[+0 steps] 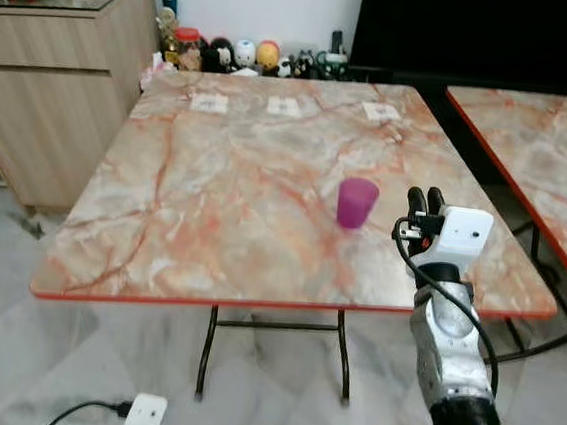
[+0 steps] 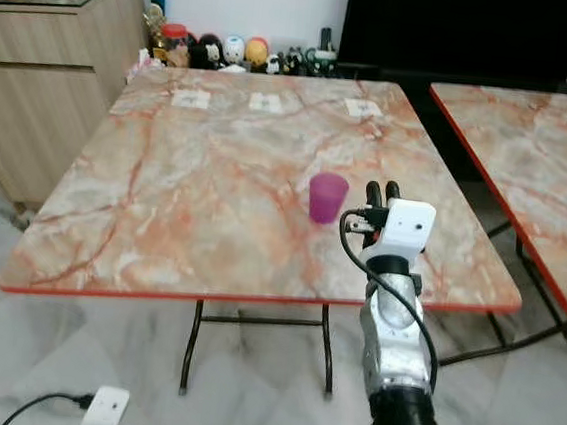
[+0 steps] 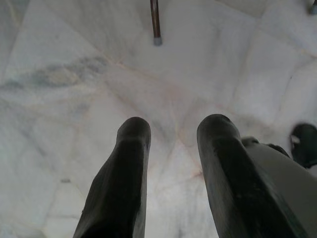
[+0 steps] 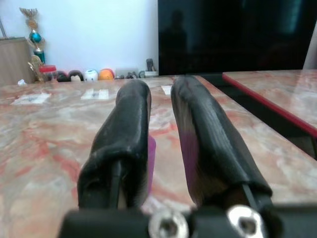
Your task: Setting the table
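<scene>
1. You have one purple cup upright on the marble-patterned surface, toward the surface's right half and closer to its near red-trimmed edge than to the far one.
2. Your right tool hangs over the surface just to the right of the cup, a little nearer to you than the cup, arm raised from below the near edge.
3. In the right wrist view the right tool's two black fingers stand a small gap apart, holding nothing; the cup shows as a purple patch behind and between them, apart from both fingers.
4. Your left tool points down at the pale marble floor, fingers parted with floor visible between them, nothing in its grip. A dark table leg tip rests on the floor beyond it.
5. Three small white paper cards lie in a row along the far edge of the surface, well apart from the cup.
6. Beyond that far edge, a line of small round figurines sits against the white wall.
7. A light wooden cabinet stands left of the surface.
8. A second surface of the same marble pattern stands to the right of the cup's surface, separated by a gap.
</scene>
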`<state>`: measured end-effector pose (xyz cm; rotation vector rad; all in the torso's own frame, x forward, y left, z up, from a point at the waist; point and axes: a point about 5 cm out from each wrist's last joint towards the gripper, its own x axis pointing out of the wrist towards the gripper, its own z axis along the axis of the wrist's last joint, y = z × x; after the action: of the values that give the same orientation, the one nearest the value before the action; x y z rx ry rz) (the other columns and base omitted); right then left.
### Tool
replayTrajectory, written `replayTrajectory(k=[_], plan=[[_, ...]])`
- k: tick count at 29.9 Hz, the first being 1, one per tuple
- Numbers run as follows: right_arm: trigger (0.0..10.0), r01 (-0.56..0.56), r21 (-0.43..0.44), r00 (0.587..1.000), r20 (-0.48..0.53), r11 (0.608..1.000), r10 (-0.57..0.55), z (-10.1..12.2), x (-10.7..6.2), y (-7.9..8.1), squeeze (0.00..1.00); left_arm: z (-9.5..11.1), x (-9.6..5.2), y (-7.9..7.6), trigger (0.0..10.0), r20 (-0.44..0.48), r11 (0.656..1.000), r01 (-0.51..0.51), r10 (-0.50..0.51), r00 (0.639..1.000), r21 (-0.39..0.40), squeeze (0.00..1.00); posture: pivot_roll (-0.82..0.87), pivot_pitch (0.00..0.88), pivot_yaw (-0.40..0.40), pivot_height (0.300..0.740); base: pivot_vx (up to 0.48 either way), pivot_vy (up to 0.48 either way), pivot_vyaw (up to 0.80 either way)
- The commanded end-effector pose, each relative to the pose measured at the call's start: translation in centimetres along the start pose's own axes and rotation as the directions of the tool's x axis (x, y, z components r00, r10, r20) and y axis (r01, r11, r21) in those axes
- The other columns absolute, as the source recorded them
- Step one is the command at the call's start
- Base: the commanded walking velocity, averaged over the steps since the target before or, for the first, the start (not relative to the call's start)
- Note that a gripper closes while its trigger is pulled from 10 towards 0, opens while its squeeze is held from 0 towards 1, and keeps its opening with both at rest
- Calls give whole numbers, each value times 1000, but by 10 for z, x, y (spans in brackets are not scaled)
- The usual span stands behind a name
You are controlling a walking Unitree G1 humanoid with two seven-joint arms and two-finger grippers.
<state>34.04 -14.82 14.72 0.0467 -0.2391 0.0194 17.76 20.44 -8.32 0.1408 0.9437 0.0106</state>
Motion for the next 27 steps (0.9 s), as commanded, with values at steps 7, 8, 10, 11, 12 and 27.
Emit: replayTrajectory(k=[7,8,10,11,12,27], plan=[[10000,15,-8,1000,9,1000,-15,4,1,-5,0,4,1,-2,10000,10,1000,10,-10,1000,8,0,-58,0,31,740,304,0,0],[10000,15,-8,1000,9,1000,-15,4,1,-5,0,4,1,-2,10000,10,1000,10,-10,1000,8,0,-58,0,31,740,307,0,0],[10000,7,-6,1000,2,1000,-7,2,0,-3,0,5,1,-2,10000,12,1000,9,-9,1000,9,0,-57,0,31,740,307,0,0],[10000,3,-5,1000,-1,1000,-3,2,0,-3,0,5,1,-1,10000,13,1000,9,-9,1000,9,0,-58,0,32,740,311,0,0],[10000,-3,-5,1000,-6,1000,3,1,0,-2,0,6,1,-1,10000,14,1000,8,-9,1000,9,0,-58,0,32,740,307,0,0],[10000,25,67,998,-57,997,-21,-2,0,0,1000,8,2,1,10000,18,1000,3,-4,1000,24,0,-59,0,36,740,59,0,0]])
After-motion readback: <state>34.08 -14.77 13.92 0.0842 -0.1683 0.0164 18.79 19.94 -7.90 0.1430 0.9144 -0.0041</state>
